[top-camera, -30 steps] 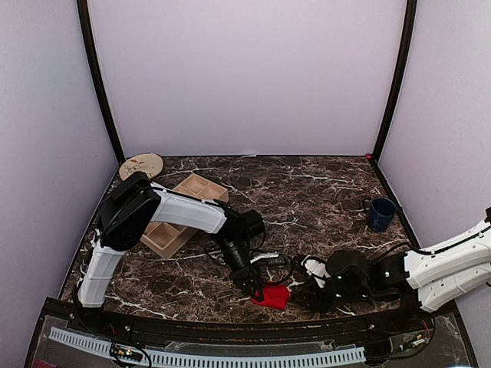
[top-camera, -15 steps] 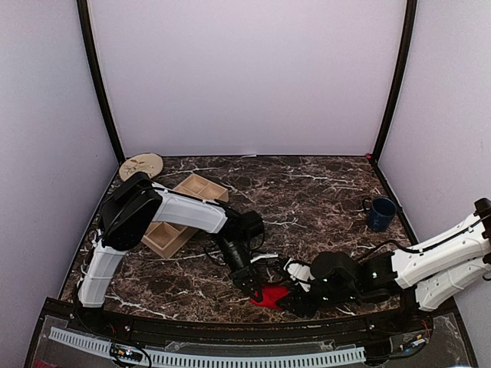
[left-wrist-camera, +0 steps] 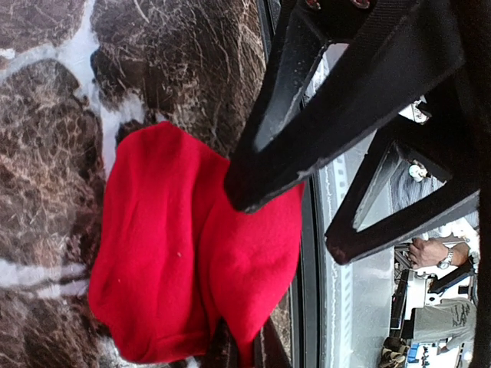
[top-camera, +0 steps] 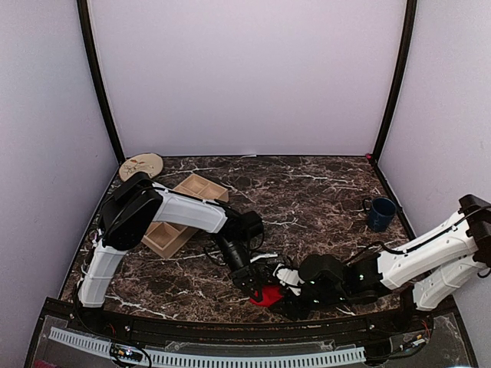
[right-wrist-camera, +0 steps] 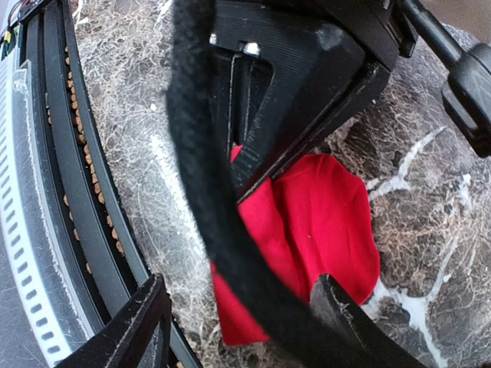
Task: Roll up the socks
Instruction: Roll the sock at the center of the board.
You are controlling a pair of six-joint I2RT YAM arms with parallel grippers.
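A bright red sock (top-camera: 268, 297) lies bunched on the marble near the table's front edge. It is plain in the left wrist view (left-wrist-camera: 176, 261) and shows in the right wrist view (right-wrist-camera: 322, 222). My left gripper (top-camera: 252, 282) (left-wrist-camera: 242, 346) is shut on the red sock's edge, with cloth pinched between its tips. My right gripper (top-camera: 284, 294) (right-wrist-camera: 239, 285) is open. Its fingers (right-wrist-camera: 345, 322) stand low on either side of the sock's near end, close to the left gripper. A black cable (right-wrist-camera: 222, 230) crosses the right wrist view and hides part of the sock.
A wooden compartment tray (top-camera: 180, 215) sits at the left, partly under the left arm. A round wooden disc (top-camera: 141, 165) lies at the back left. A blue mug (top-camera: 380, 213) stands at the right. The black front rail (top-camera: 230, 326) runs just before the sock.
My right arm has slid left until its fingers reach the red sock, and its jaws have widened. The left gripper has kept its hold in the same place.
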